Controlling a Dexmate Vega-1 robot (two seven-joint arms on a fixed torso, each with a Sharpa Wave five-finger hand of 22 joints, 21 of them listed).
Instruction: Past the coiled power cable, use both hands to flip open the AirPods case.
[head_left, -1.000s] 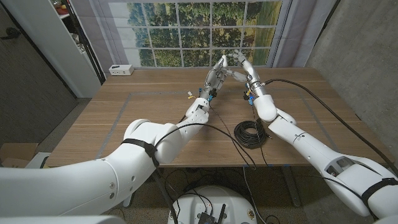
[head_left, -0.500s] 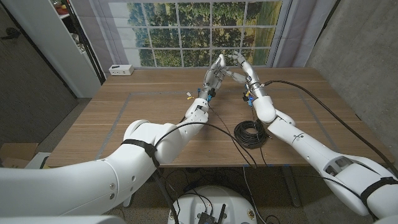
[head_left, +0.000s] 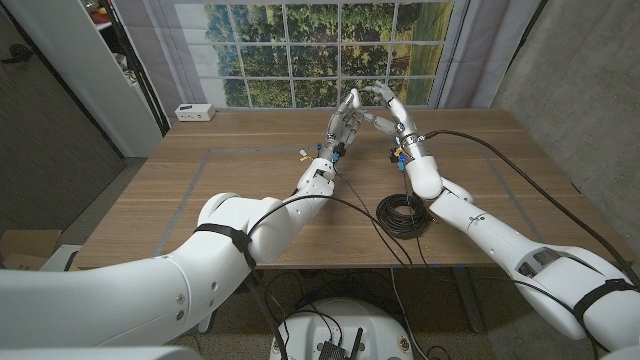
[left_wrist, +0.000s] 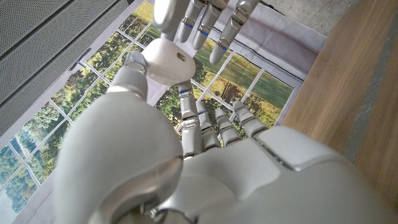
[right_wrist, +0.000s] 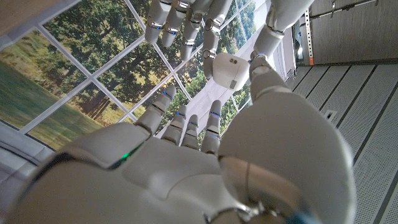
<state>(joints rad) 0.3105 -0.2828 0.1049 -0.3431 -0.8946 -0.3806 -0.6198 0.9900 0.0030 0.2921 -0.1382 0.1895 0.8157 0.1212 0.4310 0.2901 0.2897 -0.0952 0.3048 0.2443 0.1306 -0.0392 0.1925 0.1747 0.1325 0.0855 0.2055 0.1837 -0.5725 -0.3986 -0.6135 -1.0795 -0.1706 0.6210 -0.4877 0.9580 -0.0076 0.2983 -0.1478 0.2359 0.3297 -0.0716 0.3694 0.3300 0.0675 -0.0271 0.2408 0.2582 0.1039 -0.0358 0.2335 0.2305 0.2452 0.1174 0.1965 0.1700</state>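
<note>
The AirPods case (left_wrist: 165, 59) is a small white rounded case, and its lid looks closed. It hangs in the air between both hands above the far middle of the table (head_left: 220, 190). My left hand (head_left: 344, 118) is raised with its thumb against the case (right_wrist: 227, 70). My right hand (head_left: 392, 108) faces it, thumb also on the case (head_left: 370, 116). In each wrist view the other hand's fingers reach in past the case. The coiled black power cable (head_left: 403, 214) lies on the table nearer to me, under my right forearm.
A white box (head_left: 194, 112) stands at the table's far left edge. A black cable (head_left: 500, 150) runs from my right wrist across the table's right side. A window with a tree scene is behind the table.
Both hands stay together on the case above the far side of the table. My right hand has shifted very slightly; nothing was let go.
</note>
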